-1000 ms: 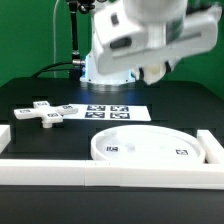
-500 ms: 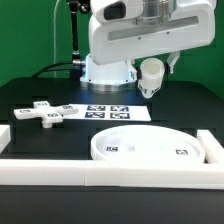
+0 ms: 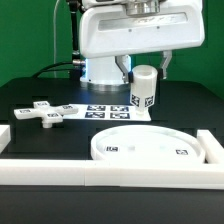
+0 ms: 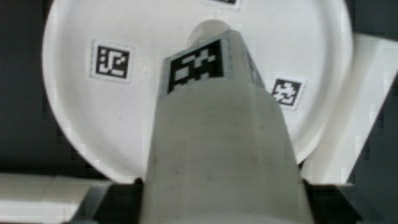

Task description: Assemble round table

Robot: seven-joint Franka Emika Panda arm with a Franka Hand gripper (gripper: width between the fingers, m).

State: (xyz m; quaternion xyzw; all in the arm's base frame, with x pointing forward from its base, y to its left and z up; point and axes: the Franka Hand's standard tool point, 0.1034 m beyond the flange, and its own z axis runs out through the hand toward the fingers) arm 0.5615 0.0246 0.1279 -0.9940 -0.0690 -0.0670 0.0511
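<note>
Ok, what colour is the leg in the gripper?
The leg is white with a black-and-white square tag, clearest in the wrist view.

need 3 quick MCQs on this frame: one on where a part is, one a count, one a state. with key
1. Where is the cross-shaped base piece?
A. On the table, to the exterior view's left of the marker board
B. Stacked on a border rail
C. Hanging from the arm

2. How many tags show on the round disc in the exterior view?
A. None
B. Five
C. Two

3. What state is the leg in?
A. Lying flat on the table
B. Held upright in the gripper
C. Snapped in two

Key:
1 A: the cross lies flat beside the board, with nothing gripping it.
2 C: one tag sits near the disc's left edge and one near its right.
3 B: the fingers flank the top of the leg, its tagged side faces the camera, and the wrist view looks down its length at the disc.
</note>
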